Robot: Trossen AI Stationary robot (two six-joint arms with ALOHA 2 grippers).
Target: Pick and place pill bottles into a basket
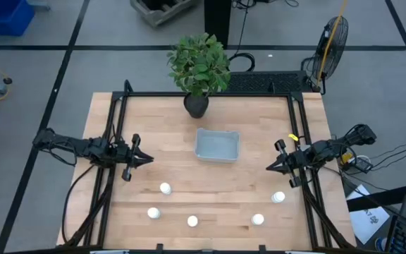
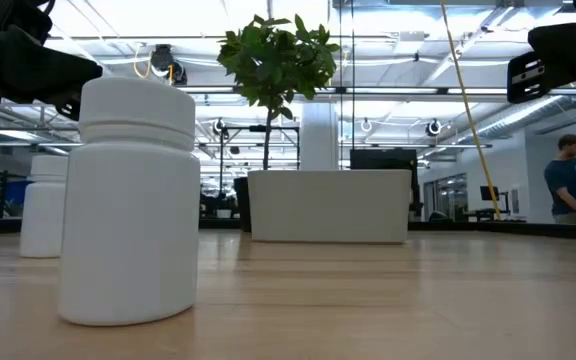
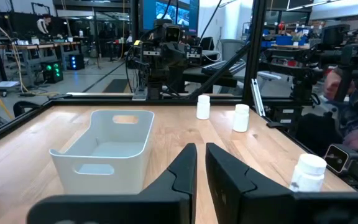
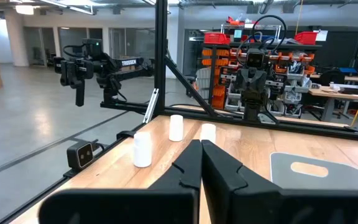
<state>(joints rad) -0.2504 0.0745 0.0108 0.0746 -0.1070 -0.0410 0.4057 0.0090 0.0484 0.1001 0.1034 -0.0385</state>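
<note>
Five small white pill bottles stand upright on their bases on the near half of the wooden table: one, a second, a third, a fourth and a fifth. The pale grey-blue basket sits at the table's middle and holds nothing; it also shows in the left wrist view. My left gripper hovers shut at the left, apart from basket and bottles. My right gripper hovers shut at the right, above and behind the fifth bottle.
A dark pot with a green plant stands at the far edge behind the basket. Black frame rails run along the table's left and right sides. A person stands in the room beyond the table.
</note>
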